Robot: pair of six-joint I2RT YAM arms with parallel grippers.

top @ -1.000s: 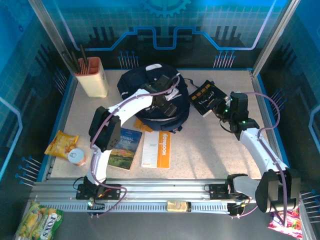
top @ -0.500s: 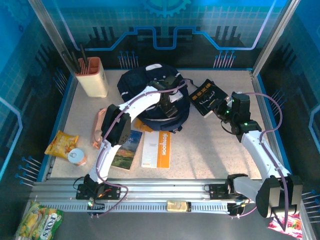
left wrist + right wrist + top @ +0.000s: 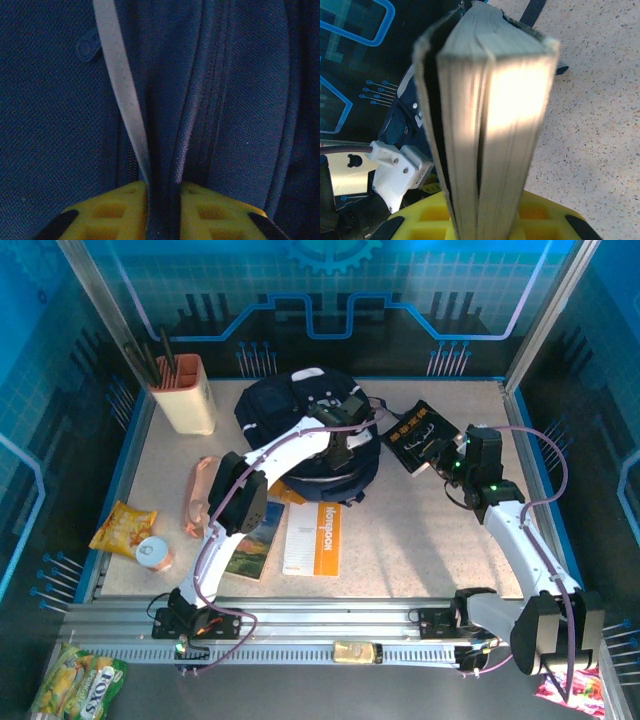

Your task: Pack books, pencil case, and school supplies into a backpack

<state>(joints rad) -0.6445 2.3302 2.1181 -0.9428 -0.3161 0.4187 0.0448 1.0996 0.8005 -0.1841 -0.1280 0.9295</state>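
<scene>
On the speckled worktop (image 3: 420, 540), nearest, two thin flat books lie side by side: the landscape paperback (image 3: 255, 545) and the white-and-orange notebook (image 3: 316, 538). Beyond them the right claw (image 3: 485, 212) clamps the black-backed book (image 3: 490, 100) across its pale, ridged page edges. Farthest, the left claw (image 3: 162, 202) pinches a fold of the rumpled, coarse-woven navy backpack (image 3: 50, 125) beside its pale stripe, mid-worktop.
</scene>
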